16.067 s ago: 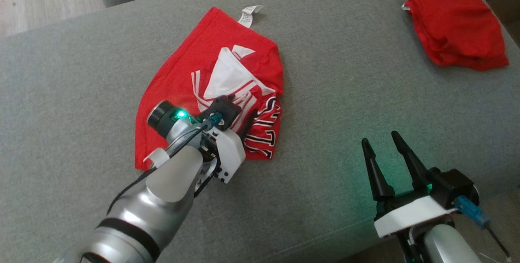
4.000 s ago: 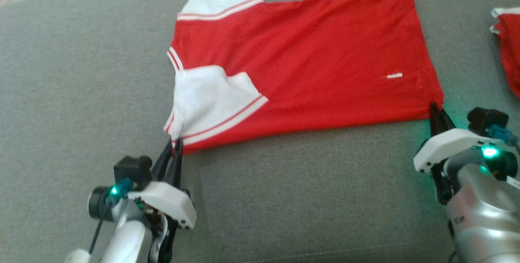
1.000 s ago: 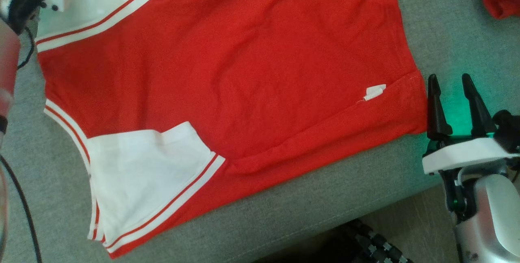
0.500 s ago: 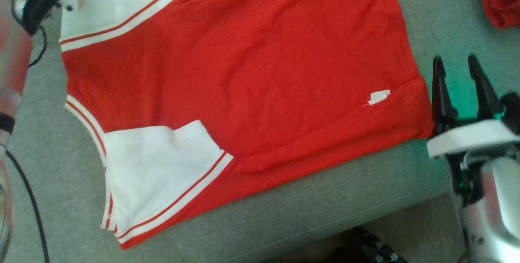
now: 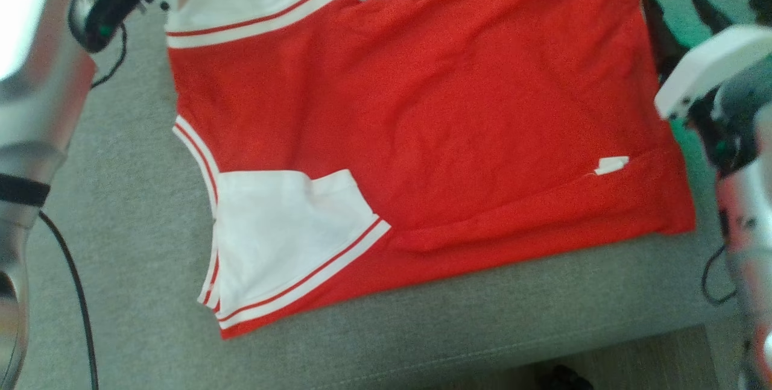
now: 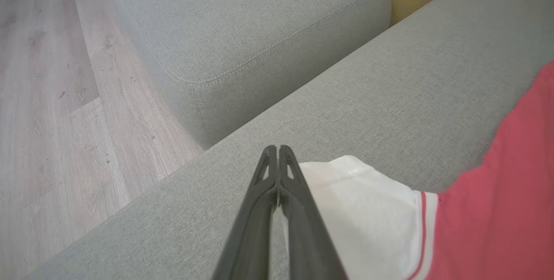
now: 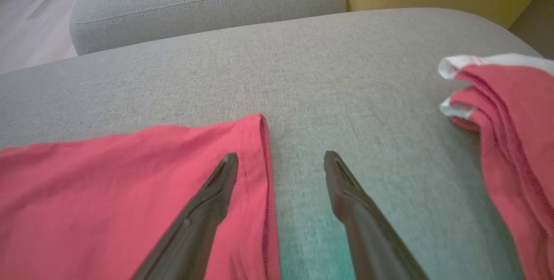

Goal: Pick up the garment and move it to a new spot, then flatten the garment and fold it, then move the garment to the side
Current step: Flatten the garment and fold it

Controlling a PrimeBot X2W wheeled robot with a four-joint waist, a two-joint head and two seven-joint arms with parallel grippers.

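Lying spread flat on a gray sofa (image 5: 120, 197) is a red shirt (image 5: 422, 125) with white sleeves, one near the front edge and one at the far left corner. The left hand (image 6: 279, 154) is closed tight just beside that far sleeve; whether it pinches the cloth cannot be told. The right hand (image 7: 281, 159) is spread wide at the shirt's hem, one finger over red cloth and one over the sofa, with a second red garment (image 7: 510, 111) lying apart.
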